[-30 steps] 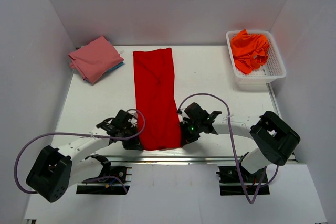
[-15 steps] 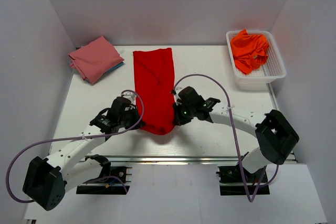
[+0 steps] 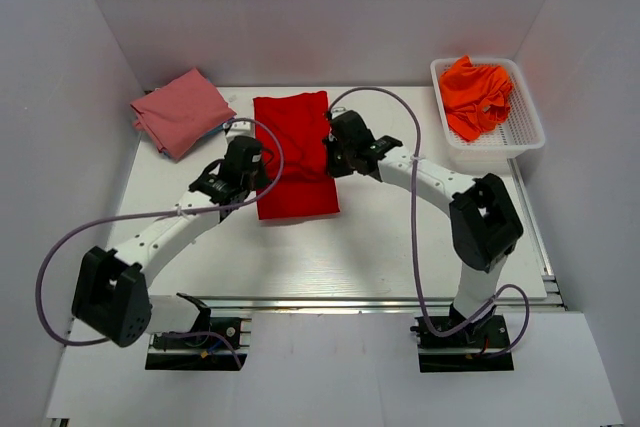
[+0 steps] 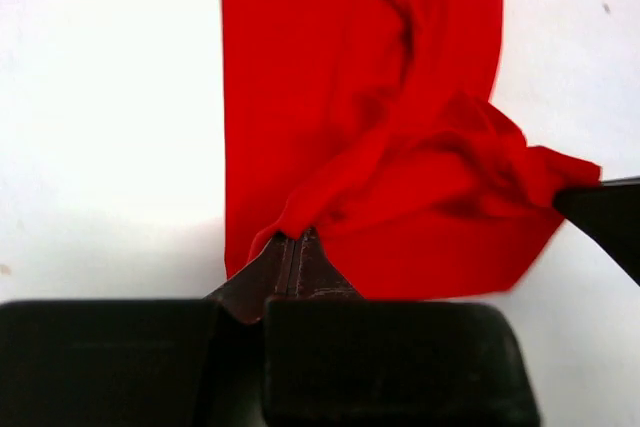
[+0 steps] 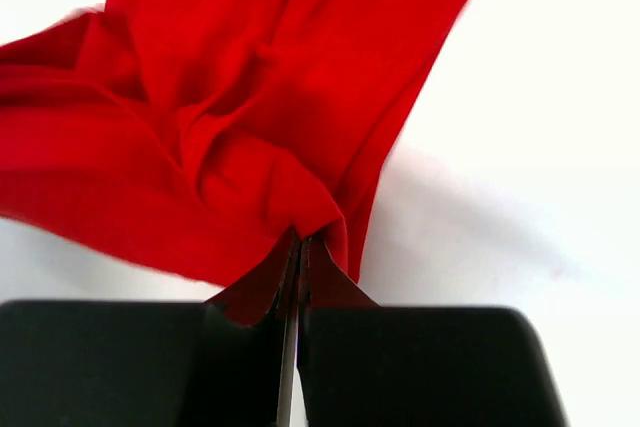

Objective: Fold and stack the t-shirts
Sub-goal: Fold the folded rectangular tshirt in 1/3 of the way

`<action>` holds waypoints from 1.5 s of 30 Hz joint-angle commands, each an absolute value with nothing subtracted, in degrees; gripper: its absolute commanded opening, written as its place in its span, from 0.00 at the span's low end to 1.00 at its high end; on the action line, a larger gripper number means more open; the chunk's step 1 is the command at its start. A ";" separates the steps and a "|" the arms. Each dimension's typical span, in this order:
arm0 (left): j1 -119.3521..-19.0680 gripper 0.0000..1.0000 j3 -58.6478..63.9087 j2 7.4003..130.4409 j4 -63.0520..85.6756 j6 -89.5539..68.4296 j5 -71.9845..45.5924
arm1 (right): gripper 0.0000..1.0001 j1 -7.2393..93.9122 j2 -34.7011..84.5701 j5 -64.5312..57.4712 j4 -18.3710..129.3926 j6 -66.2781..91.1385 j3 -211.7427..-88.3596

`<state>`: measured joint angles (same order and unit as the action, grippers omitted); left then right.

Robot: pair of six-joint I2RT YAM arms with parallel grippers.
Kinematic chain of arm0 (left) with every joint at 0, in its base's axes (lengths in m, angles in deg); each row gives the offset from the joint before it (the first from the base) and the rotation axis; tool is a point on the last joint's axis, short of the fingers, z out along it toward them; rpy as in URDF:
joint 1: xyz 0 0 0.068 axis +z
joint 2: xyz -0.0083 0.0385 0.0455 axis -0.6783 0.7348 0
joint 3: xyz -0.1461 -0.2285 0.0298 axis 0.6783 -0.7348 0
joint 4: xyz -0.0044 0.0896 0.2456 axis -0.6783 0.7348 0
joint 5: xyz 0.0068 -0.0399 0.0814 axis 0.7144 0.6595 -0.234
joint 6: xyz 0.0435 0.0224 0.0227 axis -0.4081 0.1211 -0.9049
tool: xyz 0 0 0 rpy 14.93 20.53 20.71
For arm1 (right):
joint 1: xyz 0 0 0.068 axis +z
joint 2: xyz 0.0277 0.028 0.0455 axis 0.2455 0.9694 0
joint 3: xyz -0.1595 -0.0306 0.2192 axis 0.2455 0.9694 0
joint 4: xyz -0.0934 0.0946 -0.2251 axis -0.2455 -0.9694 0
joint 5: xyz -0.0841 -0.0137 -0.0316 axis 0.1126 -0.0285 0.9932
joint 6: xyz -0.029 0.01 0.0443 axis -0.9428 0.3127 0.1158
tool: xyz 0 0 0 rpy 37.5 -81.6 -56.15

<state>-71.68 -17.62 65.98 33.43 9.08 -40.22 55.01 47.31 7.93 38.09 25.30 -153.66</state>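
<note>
White tabletop (image 3: 400, 237) carries the red t-shirt (image 3: 292, 122) at centre, its long axis running away from my bases. I have the left gripper (image 4: 297, 252) and right gripper (image 5: 300, 252) each clamped on a near-end corner, roughly level, with the far edge straight ahead of both.

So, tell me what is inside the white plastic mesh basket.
Crumpled vivid orange t-shirt cloth lies in the basket. One shirt or several cannot be told; the heap hides what is beneath.
</note>
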 commanded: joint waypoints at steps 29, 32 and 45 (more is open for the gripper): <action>-57.40 0.64 11.55 104.23 19.29 -4.83 -27.44 | 0.61 43.05 76.21 -2.65 38.34 21.52 -190.33; -56.16 0.86 19.46 106.10 27.70 -3.52 -28.04 | 0.90 42.08 76.75 -4.67 37.04 20.91 -195.42; -54.93 1.00 -8.08 81.96 25.02 2.46 -17.86 | 0.90 46.54 62.75 -19.53 44.95 13.26 -169.51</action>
